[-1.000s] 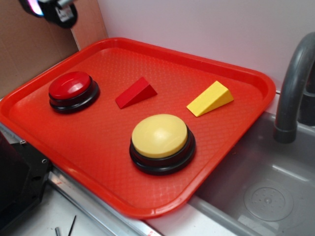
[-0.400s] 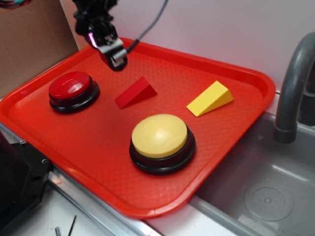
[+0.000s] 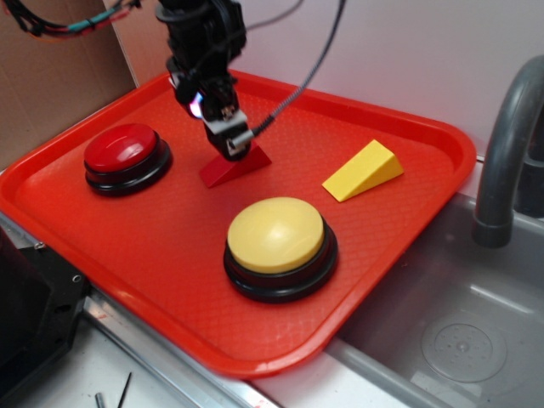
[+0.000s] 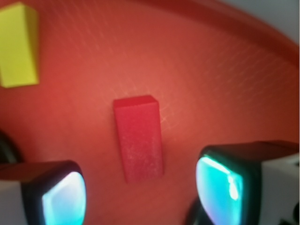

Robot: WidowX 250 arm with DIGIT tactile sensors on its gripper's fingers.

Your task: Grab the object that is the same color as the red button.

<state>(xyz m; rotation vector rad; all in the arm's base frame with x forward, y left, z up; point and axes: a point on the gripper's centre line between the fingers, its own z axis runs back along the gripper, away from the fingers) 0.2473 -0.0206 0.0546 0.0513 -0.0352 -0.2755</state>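
The object, a small red wedge [image 3: 231, 167] [image 4: 138, 138], lies on the red tray [image 3: 153, 246] near its middle. The red button [image 3: 125, 155], a glossy red dome on a black base, sits at the tray's left. My gripper [image 3: 229, 141] [image 4: 143, 194] hangs just above the wedge's upper end, partly covering it in the exterior view. In the wrist view its two glowing pads [image 4: 63, 199] stand wide apart with the wedge lying just ahead of the gap, touching neither.
A yellow wedge [image 3: 364, 171] [image 4: 18, 44] lies at the tray's right. A larger yellow button [image 3: 279, 245] sits at the front centre. A grey sink [image 3: 459, 340] with a tap [image 3: 507, 144] is to the right. Brown cardboard [image 3: 51, 85] stands at the left.
The gripper has come in from the upper left and descended to the right, ending just over the red wedge. Nothing on the tray has moved.
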